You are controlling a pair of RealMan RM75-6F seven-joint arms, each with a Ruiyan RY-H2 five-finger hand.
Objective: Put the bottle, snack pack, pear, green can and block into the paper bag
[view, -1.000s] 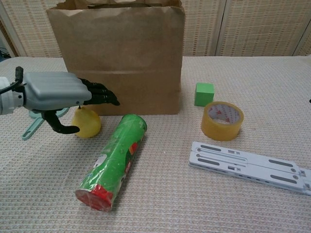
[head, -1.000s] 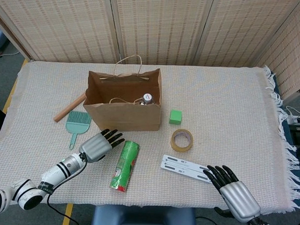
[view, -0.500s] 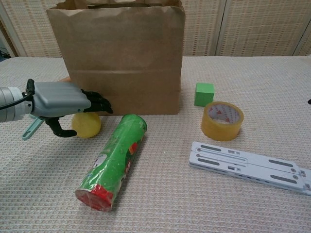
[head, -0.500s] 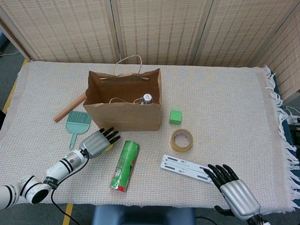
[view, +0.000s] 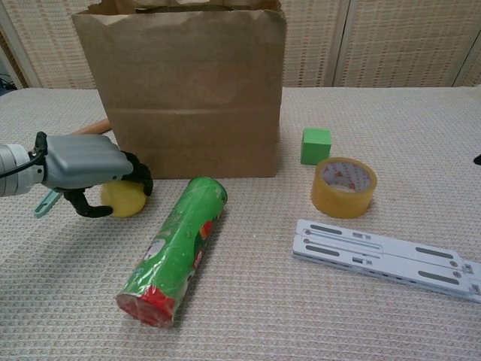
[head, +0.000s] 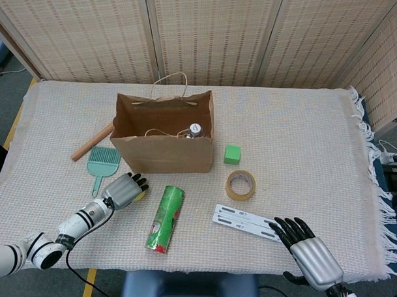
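Chest view, yellow pear (view: 122,198), left robot hand (view: 86,170)

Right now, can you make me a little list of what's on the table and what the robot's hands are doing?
left hand: fingers curling over the yellow pear, not lifted
right hand: open, hovering near the table's front edge, holding nothing
paper bag: upright, open on top
bottle: inside the bag
green can: lying on its side in front of the bag
green block: on the cloth, right of the bag
other things: tape roll, white rail, small green brush, wooden stick
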